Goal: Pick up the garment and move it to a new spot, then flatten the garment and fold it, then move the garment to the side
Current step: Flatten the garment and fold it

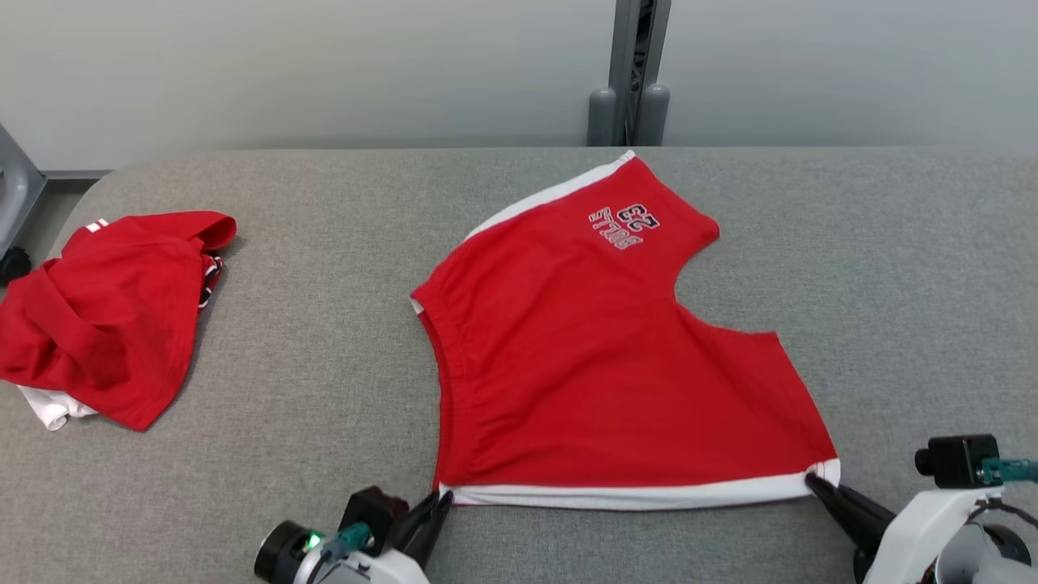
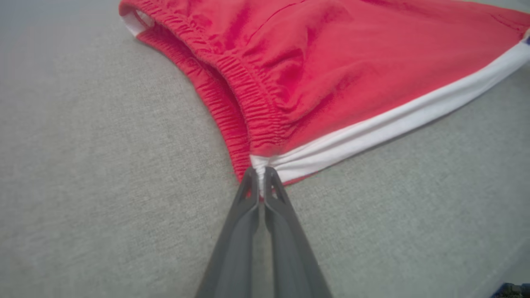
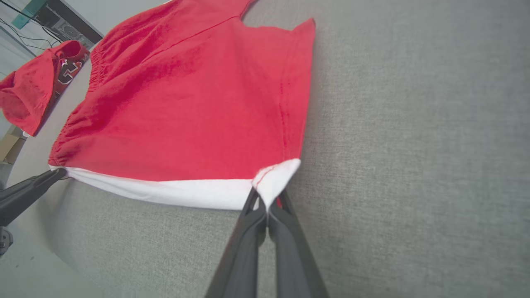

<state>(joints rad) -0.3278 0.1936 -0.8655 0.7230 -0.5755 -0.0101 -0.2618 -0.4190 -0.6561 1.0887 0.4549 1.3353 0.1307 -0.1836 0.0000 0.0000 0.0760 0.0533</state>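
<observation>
The garment [image 1: 592,365] is a pair of red shorts with white side stripes and a small printed logo, spread flat on the grey table. My left gripper [image 1: 442,496] is shut on the waistband corner at the white stripe's left end. In the left wrist view the left gripper [image 2: 260,174] pinches that white corner of the garment [image 2: 314,70]. My right gripper [image 1: 811,480] is shut on the leg-hem corner at the stripe's right end. The right wrist view shows the right gripper [image 3: 267,203] clamping the white corner of the garment [image 3: 198,107].
A second crumpled red garment [image 1: 105,316] lies at the table's left edge, also seen as a red heap [image 3: 29,91] in the right wrist view. The grey padded table [image 1: 908,268] runs wide to the right. A grey post [image 1: 628,81] stands behind the far edge.
</observation>
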